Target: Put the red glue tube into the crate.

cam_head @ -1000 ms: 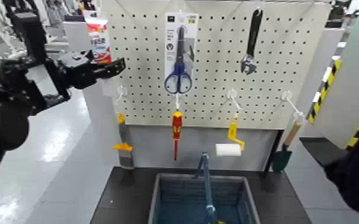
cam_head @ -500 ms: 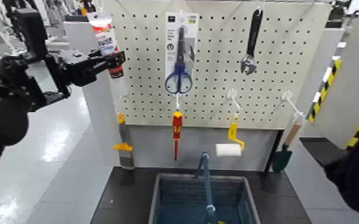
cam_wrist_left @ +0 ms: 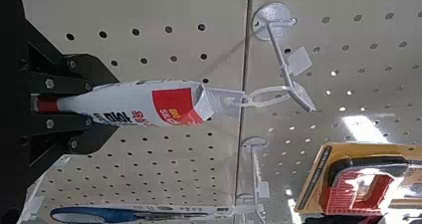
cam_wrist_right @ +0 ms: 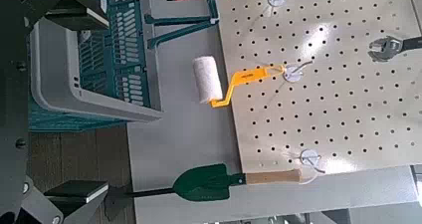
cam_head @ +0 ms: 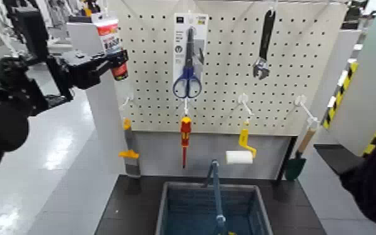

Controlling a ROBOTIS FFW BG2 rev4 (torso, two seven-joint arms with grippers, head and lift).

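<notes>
"What does the scene show at the pegboard (cam_head: 225,100)?"

"A robot's left gripper (cam_wrist_left: 109,103) grips the red glue tube (cam_head: 110,40) near the board's upper left corner, its jaws closed on the lower part of the packaging."

"And the tube's upper end?"

"In the left wrist view, a clear hanging tab extends from it to a white hook (cam_wrist_left: 283,60) on the board. The tab is still on the hook."

"Where is the right gripper (cam_wrist_right: 88,107)?"

"Beside the crate (cam_head: 237,186), its jaws spread wide with nothing gripped between them."

"The crate itself?"

"It stands below the board's bottom edge on a dark surface (cam_head: 134,206), its blue arched handle (cam_head: 217,194) raised. The glue tube is outside it, high above and toward the robot's left."

"What else is on display?"

"Packaged blue-handled scissors (cam_head: 189,59) hang left of center near the top edge, with a red-and-yellow screwdriver (cam_head: 185,137) below them, reaching past the bottom edge. An adjustable wrench (cam_head: 264,47) hangs near the top edge, right of center. Along the bottom edge are a scraper (cam_head: 130,150) at the left corner, a yellow-handled paint roller (cam_head: 239,157) right of center, and a green trowel (cam_head: 295,166) by the right corner."
</notes>
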